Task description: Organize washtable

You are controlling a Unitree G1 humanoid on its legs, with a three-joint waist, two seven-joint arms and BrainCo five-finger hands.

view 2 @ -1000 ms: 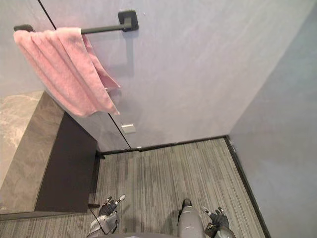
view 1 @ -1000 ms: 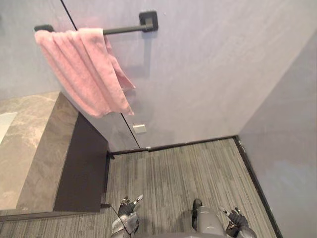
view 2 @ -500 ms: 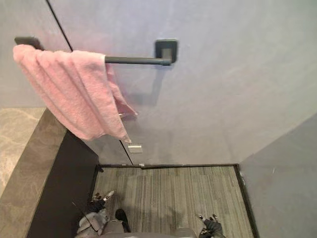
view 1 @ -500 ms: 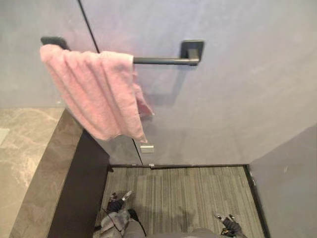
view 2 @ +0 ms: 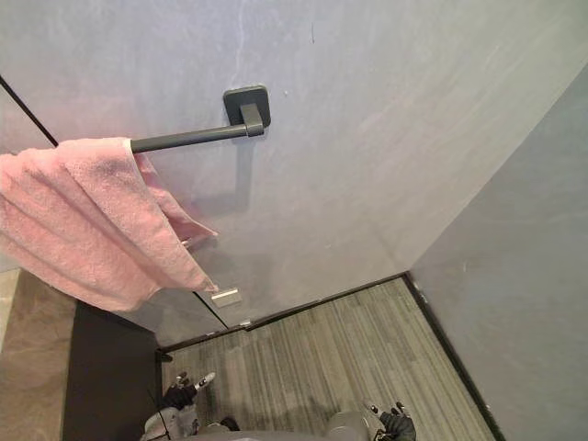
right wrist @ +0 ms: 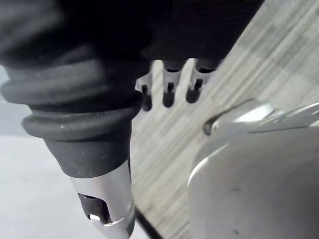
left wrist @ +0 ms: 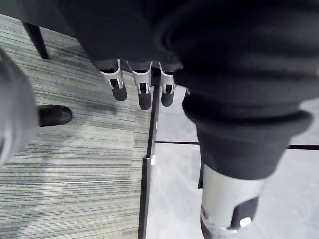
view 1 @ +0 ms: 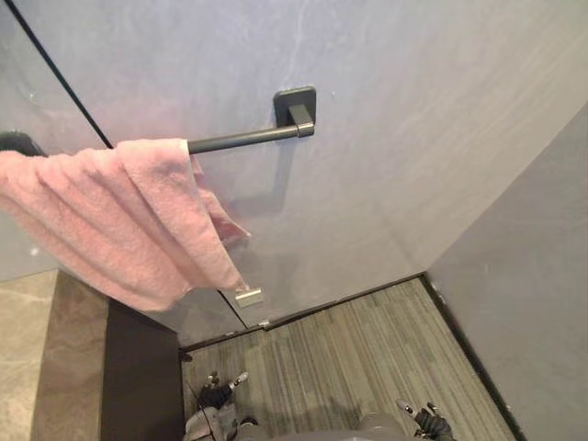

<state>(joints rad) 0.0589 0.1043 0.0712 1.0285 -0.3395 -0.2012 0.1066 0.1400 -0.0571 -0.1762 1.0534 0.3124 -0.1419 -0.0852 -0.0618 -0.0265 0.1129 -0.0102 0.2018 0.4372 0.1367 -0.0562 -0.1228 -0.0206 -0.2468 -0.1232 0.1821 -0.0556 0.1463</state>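
A pink towel (view 1: 119,220) hangs bunched over a dark rail (view 1: 243,140) fixed to the grey wall by a square bracket (view 1: 296,110). Below it, at the far left, is the stone washtable top (view 1: 28,358) with its dark side panel (view 1: 138,377). My left hand (view 1: 219,393) hangs low over the striped floor beside that panel. Its fingers (left wrist: 143,92) are straight and hold nothing. My right hand (view 1: 424,421) hangs low at the right, with relaxed, empty fingers (right wrist: 168,92). Both hands are far below the towel.
A small light plate (view 1: 248,296) sits on the wall just under the towel's tip. Grey striped flooring (view 1: 349,340) runs to a dark skirting. A second grey wall (view 1: 533,276) closes in the right side, forming a corner.
The whole picture has shifted, so the camera has moved: towel and rail now sit further left and the washtable top is mostly out of frame. Both hands still hang low and open.
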